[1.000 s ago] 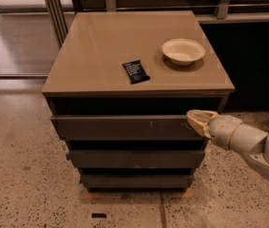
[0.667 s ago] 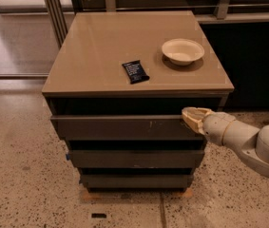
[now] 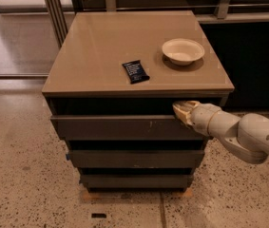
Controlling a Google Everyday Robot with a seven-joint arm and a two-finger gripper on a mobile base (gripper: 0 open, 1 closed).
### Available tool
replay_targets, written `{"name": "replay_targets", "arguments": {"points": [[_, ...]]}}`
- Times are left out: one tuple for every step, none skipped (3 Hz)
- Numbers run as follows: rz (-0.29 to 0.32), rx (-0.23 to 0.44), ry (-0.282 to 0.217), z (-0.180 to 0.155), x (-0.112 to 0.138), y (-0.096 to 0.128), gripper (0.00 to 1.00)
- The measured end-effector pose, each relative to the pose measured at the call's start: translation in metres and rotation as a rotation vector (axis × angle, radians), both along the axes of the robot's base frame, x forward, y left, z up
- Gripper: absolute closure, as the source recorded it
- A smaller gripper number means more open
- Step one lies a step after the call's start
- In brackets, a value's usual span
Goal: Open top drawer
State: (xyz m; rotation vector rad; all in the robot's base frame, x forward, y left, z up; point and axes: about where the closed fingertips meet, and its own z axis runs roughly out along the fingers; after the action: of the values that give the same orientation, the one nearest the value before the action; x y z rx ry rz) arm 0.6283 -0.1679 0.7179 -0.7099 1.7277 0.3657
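The top drawer [image 3: 120, 127] is the widest dark grey handleless front, just under the tan cabinet top [image 3: 96, 51], with small pale scratches right of centre. It sits slightly out from the cabinet, with a dark gap above it. My gripper [image 3: 182, 110] is at the drawer's upper right edge, its pale tip reaching into the dark gap above the front. The white arm [image 3: 248, 137] comes in from the right.
A white bowl [image 3: 183, 50] and a small dark packet [image 3: 135, 71] lie on the cabinet top. Two narrower grey drawers [image 3: 134, 158] sit below the top one. Speckled floor in front; metal railing and a dark wall behind.
My gripper has moved a little left along the top drawer's upper edge, reaching further into the gap. The drawer itself looks unmoved.
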Motion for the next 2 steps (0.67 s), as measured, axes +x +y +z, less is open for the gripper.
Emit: {"name": "replay_targets", "arguments": {"points": [[-0.046,-0.032,0.021,-0.0120,0.0255,-0.0044,1.00],[-0.049,-0.038,0.025,-0.0150,0.0279,-0.0039,1.00]]}}
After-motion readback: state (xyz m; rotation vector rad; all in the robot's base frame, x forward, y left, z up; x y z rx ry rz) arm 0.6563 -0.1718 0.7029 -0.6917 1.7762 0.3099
